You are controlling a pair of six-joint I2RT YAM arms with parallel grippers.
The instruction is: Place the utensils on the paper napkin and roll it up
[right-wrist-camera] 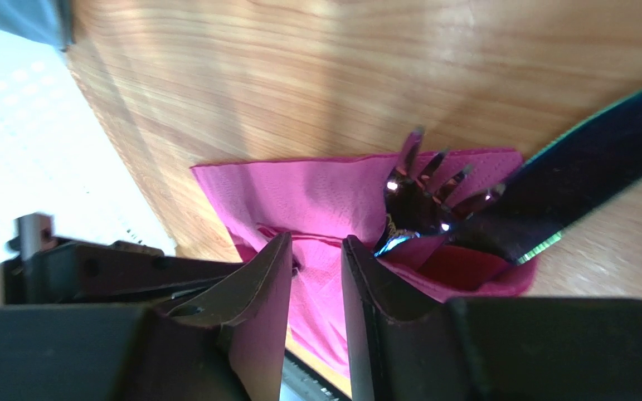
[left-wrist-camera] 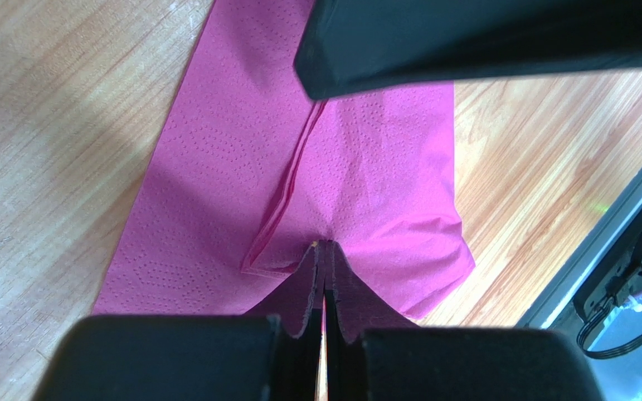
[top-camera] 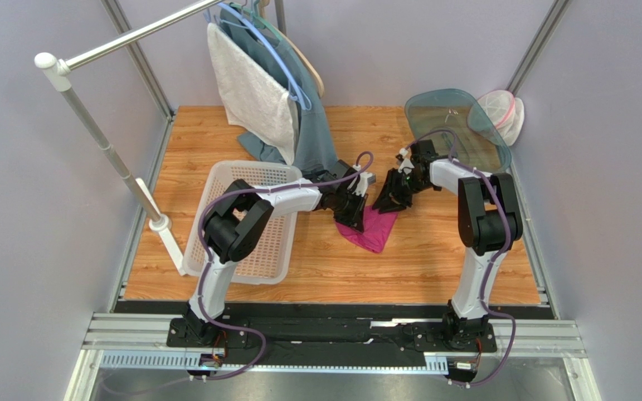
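While left hand [left-wrist-camera: 324, 255] clamps paper napkin [left-wrist-camera: 215, 184], right hand [right-wrist-camera: 316, 255] slightly apart, fork [right-wrist-camera: 421, 200] on it.

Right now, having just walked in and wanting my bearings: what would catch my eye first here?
The magenta paper napkin lies folded at mid-table, both grippers at it: the left gripper is shut on its edge, the right gripper slightly open, close to it. A fork pokes its tines from the fold, and a white basket sits left of the napkin.
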